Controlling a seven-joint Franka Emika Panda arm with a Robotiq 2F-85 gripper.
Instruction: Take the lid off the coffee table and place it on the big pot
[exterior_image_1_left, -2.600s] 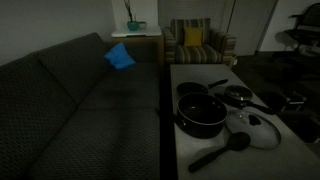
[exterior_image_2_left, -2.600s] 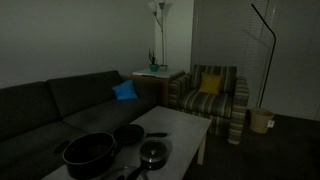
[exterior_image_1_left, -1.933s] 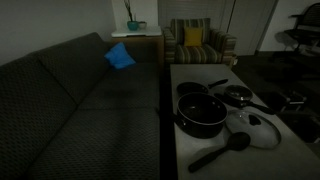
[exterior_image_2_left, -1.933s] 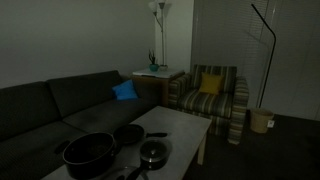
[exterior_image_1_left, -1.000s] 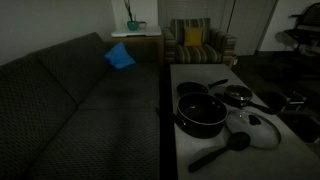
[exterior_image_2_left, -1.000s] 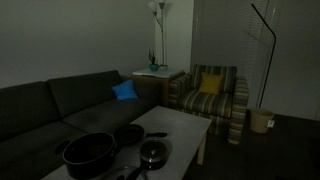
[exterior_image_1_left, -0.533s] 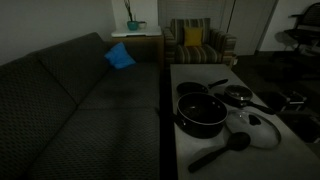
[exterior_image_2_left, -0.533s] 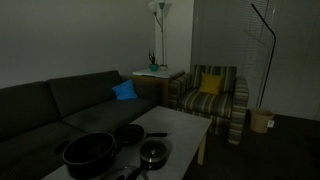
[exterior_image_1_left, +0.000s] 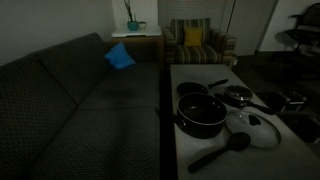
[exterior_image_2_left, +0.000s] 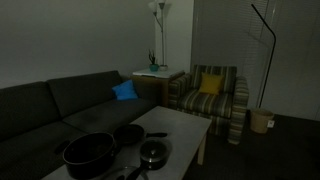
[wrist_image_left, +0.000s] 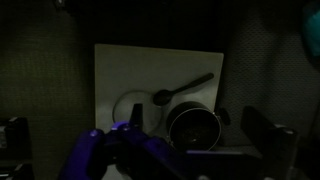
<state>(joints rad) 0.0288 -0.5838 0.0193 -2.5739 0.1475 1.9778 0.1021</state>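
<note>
in the wrist view the fingers (wrist_image_left: 268, 138) sit at the lower corners of the frame, spread wide and holding nothing, well above the desk (wrist_image_left: 120, 65). the lid (wrist_image_left: 130, 108) lies flat on the desk just left of centre, ahead of and below the fingers, with the big pot (wrist_image_left: 193, 126) just beside it to the right and the spoon (wrist_image_left: 186, 89) angled above both. the lid is round, so the knob looks like the thing to aim for. an exterior view shows the lid (exterior_image_1_left: 255, 128) plainly at lower right, next to the big pot (exterior_image_1_left: 202, 115); neither exterior view shows the arm.
</note>
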